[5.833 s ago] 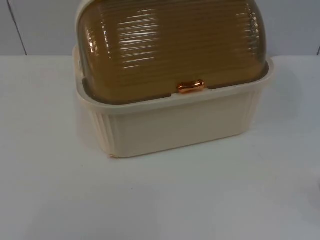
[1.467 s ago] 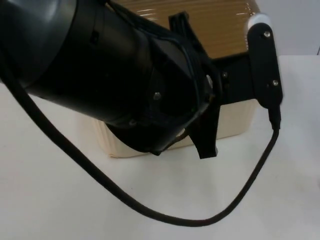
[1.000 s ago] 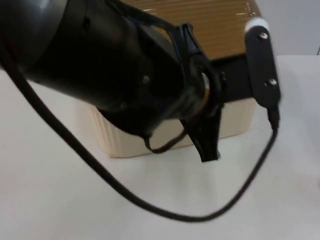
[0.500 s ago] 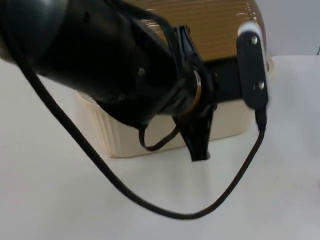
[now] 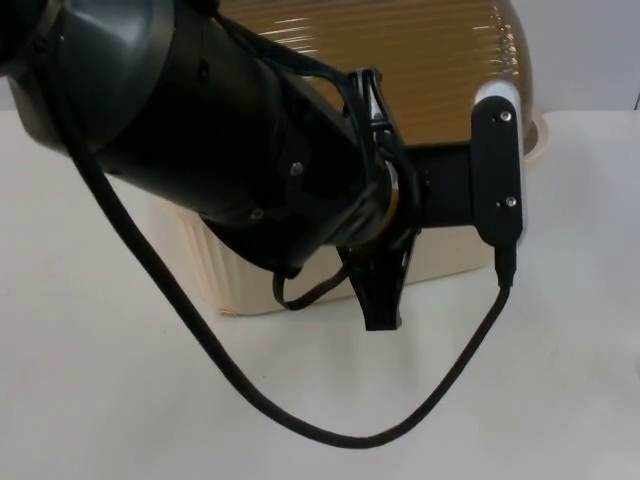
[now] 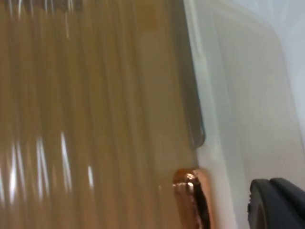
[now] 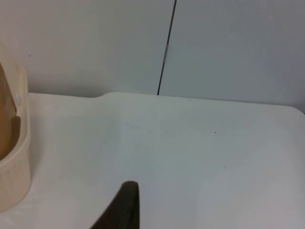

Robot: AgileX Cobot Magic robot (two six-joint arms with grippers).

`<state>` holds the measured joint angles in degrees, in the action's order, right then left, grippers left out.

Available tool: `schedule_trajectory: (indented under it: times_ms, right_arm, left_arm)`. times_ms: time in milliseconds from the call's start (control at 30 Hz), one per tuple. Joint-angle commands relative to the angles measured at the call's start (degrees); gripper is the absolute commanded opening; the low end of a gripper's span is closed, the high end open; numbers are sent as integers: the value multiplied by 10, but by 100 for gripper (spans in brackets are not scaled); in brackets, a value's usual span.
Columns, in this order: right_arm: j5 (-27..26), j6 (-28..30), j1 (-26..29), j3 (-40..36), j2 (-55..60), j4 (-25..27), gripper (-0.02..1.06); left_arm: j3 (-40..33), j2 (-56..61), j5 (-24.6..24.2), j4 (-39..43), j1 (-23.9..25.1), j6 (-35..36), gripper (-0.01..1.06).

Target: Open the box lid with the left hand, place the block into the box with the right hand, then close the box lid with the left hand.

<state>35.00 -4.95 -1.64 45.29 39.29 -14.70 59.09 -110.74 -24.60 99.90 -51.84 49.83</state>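
From the top view, my left arm reaches across the cream box [image 5: 455, 255] with its ribbed amber lid [image 5: 440, 60] down, and my left gripper [image 5: 380, 290] hangs at the box's front wall, though whether it is open I cannot tell. In the left wrist view, the copper handle [image 6: 193, 198] sits at the lid's edge, just beside my black fingertip [image 6: 276, 202]. In the right wrist view, my right gripper [image 7: 125, 205] waits over the white table [image 7: 200, 152], the box's corner near it, its state likewise beyond telling.
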Motion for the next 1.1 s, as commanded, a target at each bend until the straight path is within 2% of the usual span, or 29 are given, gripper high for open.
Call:
schedule_trajectory:
  times_ms: [0,567,1067]
  right_arm:
    - [-5,0,-4,5,-2,-4,105]
    - [-5,0,-4,5,-2,-4,105]
    - [-5,-3,-4,5,-2,-4,105]
  left_arm:
    - [11,5,-22,1,-1,0,0]
    - [23,5,-19,1,13,-12,0]
    - [23,5,-74,1,13,-31,0]
